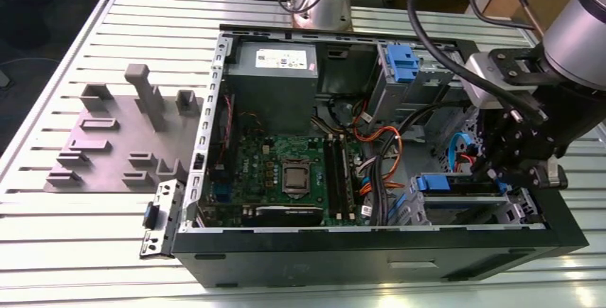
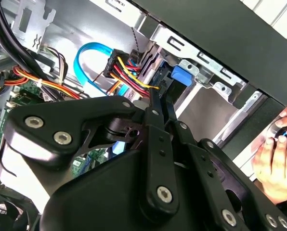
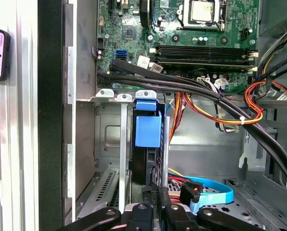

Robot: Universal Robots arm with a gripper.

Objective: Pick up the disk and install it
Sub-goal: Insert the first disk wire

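The disk (image 1: 445, 184) sits in the drive cage at the front corner of the open computer case (image 1: 379, 251), towards the exterior view's right. In the first wrist view it stands on edge in a cage slot, showing its blue carrier end (image 3: 147, 127) and dark body. My gripper (image 1: 497, 173) hangs over the cage at the disk's cable-side end. In both wrist views its black fingers come together just behind the disk, with almost no gap at the gripper (image 3: 155, 192) tips. In the second wrist view the gripper (image 2: 158, 98) points at the blue carrier (image 2: 180, 75).
Orange, yellow and blue cables (image 3: 215, 110) cross beside the cage. The motherboard (image 1: 284, 173), a grey power supply (image 1: 272, 67) and a blue latch (image 1: 402, 63) lie further in. Grey fixture blocks (image 1: 123, 130) stand on the table. A person's hand (image 2: 278, 154) is near the case.
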